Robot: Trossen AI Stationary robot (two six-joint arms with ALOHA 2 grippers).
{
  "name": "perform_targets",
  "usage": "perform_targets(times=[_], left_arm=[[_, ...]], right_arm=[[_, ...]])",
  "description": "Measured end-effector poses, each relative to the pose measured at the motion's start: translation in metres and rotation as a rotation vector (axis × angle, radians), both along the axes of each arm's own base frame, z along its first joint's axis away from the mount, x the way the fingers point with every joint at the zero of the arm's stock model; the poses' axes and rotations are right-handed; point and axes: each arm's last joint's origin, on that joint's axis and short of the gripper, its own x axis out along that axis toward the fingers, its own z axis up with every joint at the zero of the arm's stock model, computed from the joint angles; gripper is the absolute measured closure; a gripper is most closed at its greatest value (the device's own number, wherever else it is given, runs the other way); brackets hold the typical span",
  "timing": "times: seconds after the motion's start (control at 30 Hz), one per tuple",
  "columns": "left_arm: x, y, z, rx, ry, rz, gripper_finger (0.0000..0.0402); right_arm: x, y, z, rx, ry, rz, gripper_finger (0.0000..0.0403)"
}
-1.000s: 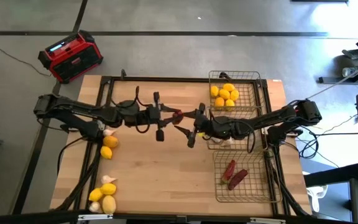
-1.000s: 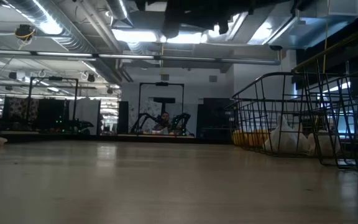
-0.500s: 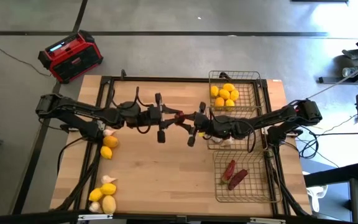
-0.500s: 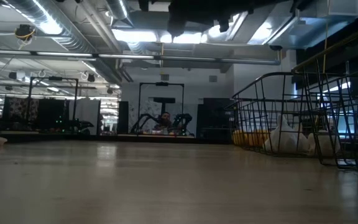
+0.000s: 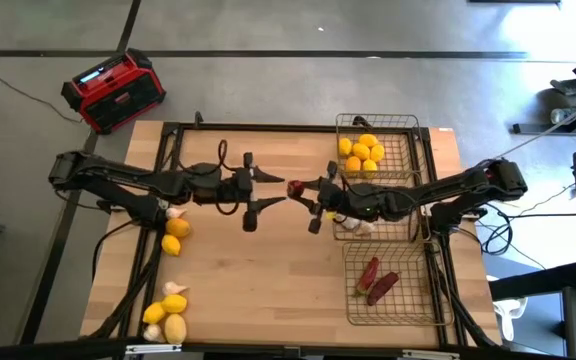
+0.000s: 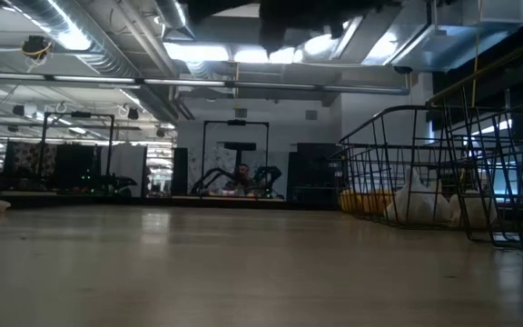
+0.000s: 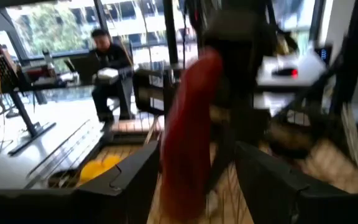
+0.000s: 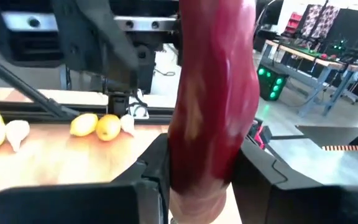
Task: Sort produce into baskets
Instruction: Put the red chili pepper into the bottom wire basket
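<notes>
A chili pepper, dark red, hangs above the middle of the wooden tabletop, clamped in the right tool. The left tool sits just beside it with its fingers spread, apart from the pepper. Three wire baskets line the right edge, holding peppers, garlic and lemons. Loose lemons and garlic lie along the left edge. Beyond the far-left corner, a red radio stands on the grey floor.

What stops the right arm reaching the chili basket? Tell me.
Probably nothing: the right gripper, holding a chili pepper, hangs above the table, and the chili basket lies open beside that arm.
</notes>
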Motion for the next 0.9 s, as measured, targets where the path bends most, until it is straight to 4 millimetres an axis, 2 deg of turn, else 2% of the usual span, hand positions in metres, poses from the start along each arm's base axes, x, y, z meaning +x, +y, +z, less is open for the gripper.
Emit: perform_targets(times=[0.23, 0.53, 0.7, 0.9], left_arm=[[-0.020, 0.001, -0.008, 0.036, 0.207, -0.002, 0.0188], [-0.023, 0.002, -0.017, 0.023, 0.305, 0.004, 0.0188], [-0.023, 0.002, -0.016, 0.029, 0.295, 0.003, 0.0188], [-0.023, 0.002, -0.016, 0.041, 0.297, 0.001, 0.0188]], right_arm=[[-0.032, 0.014, 0.018, 0.024, 0.090, 0.076, 0.0287], [-0.082, 0.033, 0.026, 0.245, 0.256, 0.190, 0.0286], [-0.104, 0.043, 0.020, 0.439, 0.407, 0.245, 0.0286], [-0.125, 0.059, 0.004, 0.660, 0.605, 0.185, 0.0285]])
